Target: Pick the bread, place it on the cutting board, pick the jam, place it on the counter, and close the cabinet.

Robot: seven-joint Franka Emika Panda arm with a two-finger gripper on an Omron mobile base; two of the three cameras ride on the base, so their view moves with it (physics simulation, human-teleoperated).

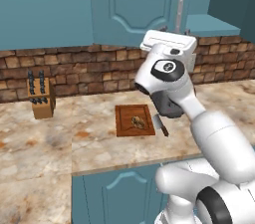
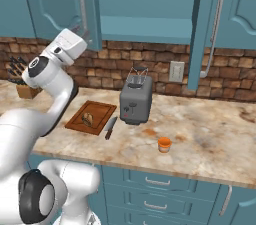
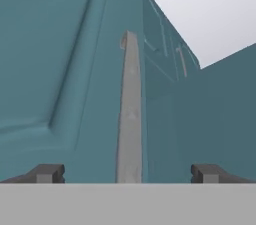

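Hand view puts our gripper [image 3: 128,173] spread wide and empty, the left cabinet door [image 3: 60,59] and its pale handle [image 3: 130,119] dead ahead at 12 o'clock. The bread [image 2: 88,118] lies on the cutting board [image 2: 100,109]; the jam [image 2: 164,144] stands on the tabletop [image 2: 210,134] at the toaster's [image 2: 135,102] 5 o'clock. We judge more than 1 step remains.
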